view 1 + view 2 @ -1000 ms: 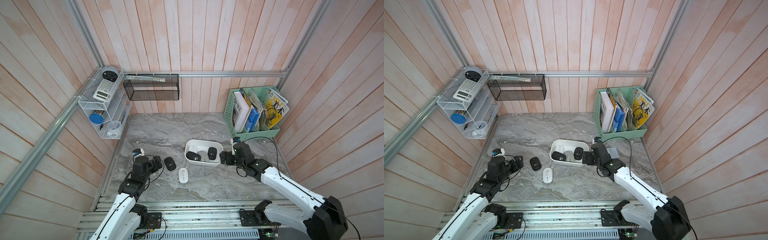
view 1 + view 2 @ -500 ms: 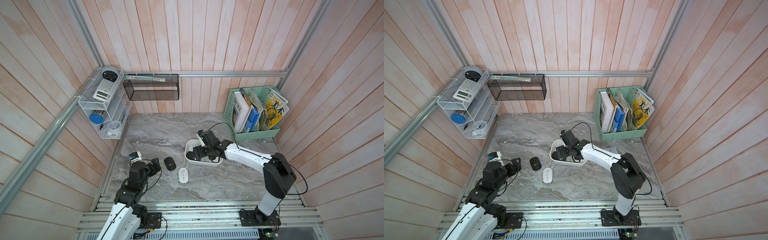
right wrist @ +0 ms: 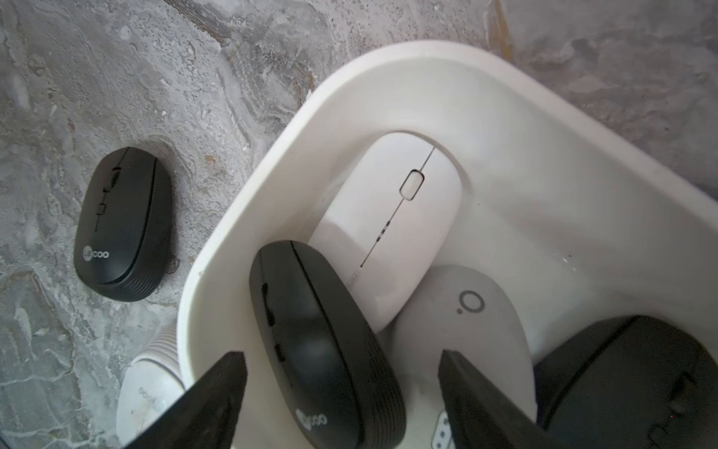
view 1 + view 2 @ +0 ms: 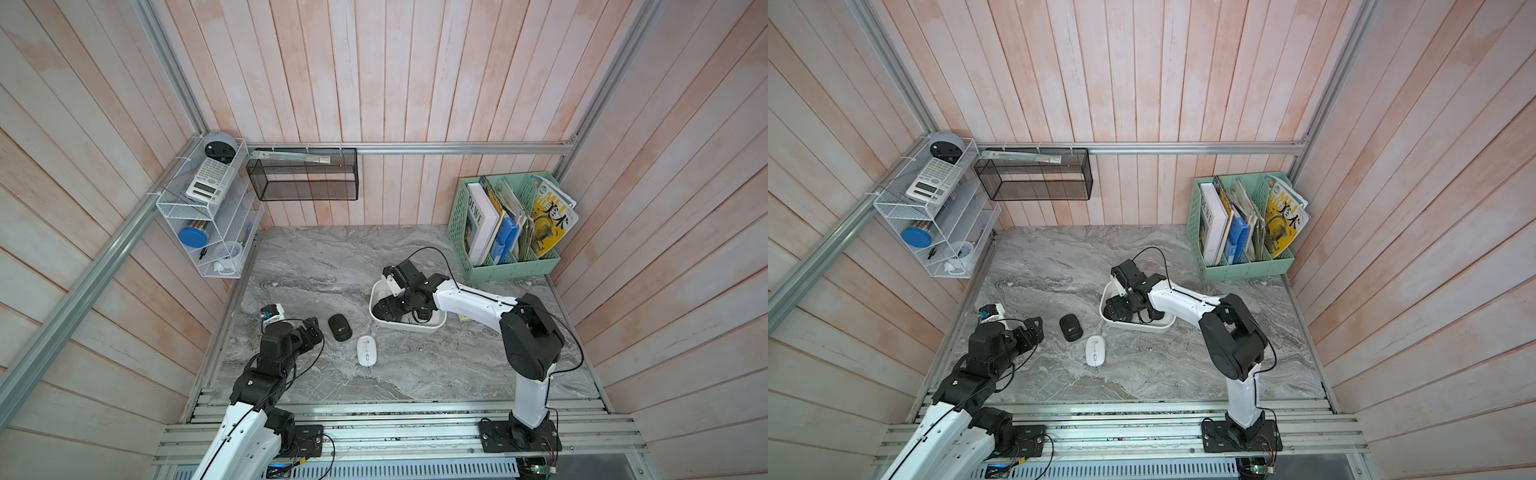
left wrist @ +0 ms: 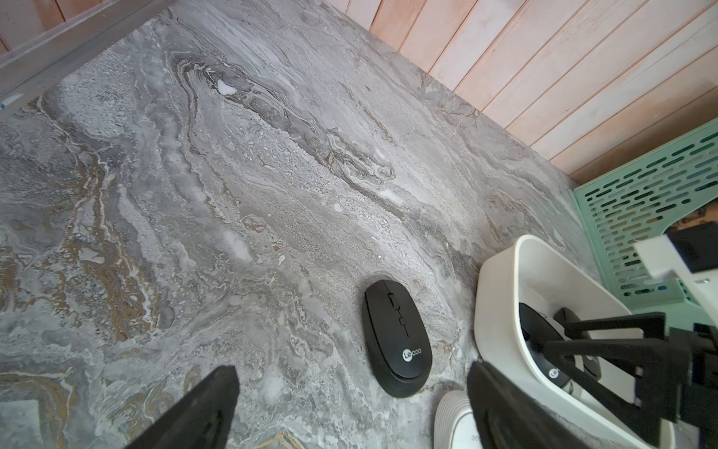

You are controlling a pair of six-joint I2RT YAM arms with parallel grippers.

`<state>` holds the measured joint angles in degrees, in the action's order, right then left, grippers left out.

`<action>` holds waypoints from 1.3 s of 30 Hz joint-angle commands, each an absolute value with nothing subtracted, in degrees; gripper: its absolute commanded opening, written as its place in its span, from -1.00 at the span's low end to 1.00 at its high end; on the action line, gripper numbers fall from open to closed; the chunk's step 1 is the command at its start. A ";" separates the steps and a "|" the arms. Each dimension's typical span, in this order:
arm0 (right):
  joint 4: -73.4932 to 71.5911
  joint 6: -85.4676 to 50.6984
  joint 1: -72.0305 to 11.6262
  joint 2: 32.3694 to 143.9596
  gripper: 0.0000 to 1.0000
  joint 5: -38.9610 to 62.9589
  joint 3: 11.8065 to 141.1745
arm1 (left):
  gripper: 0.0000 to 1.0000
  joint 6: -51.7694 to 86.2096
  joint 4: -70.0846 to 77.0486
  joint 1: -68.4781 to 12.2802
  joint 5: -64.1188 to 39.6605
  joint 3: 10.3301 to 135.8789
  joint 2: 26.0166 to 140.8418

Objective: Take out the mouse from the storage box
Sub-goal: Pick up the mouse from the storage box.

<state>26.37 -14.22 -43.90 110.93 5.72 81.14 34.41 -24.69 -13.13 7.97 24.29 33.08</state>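
Marble tabletop (image 4: 316, 266) looks the same as a second ago, but the right arm does not. It stood at the 3 o'clock side of the storage box (image 4: 432, 329) and now reaches across it. The left arm has hardly moved from the table's 8 o'clock edge.

The right gripper (image 3: 340, 355) hangs over the box's 9 o'clock end with its jaws wide. One finger is on each side of the boxed black mouse (image 3: 322, 342), and it grips nothing yet. The left gripper (image 5: 349, 369) is spread wide and empty.

I judge the next pick is about to begin. A white mouse (image 3: 396, 217), a grey mouse (image 3: 466, 311) and another dark one wait in the box. At the box's 8 o'clock, a loose black mouse (image 4: 339, 327) and a loose white mouse (image 4: 365, 351) already lie on the table.
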 commanded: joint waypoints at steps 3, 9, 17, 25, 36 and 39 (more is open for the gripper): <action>29.07 -13.01 -44.27 114.48 0.58 7.09 84.22 | 0.95 33.33 -25.05 -12.92 8.26 24.76 33.09; 29.77 -12.83 -44.64 117.17 0.51 7.30 85.60 | 0.96 33.40 -24.85 -12.96 8.38 24.62 33.18; 30.51 -12.74 -45.76 119.79 0.30 5.45 87.18 | 0.96 33.38 -24.87 -12.93 8.48 24.70 33.46; 31.06 -13.47 -45.80 119.34 -0.06 4.75 88.34 | 0.97 33.32 -24.76 -12.96 8.48 24.61 33.56; 28.71 -15.55 -46.05 116.93 -0.43 3.72 87.04 | 0.97 33.32 -24.78 -12.99 8.44 24.64 33.38; 28.47 -15.82 -46.05 116.25 -0.51 3.07 86.94 | 0.97 33.32 -24.79 -12.94 8.53 24.61 33.40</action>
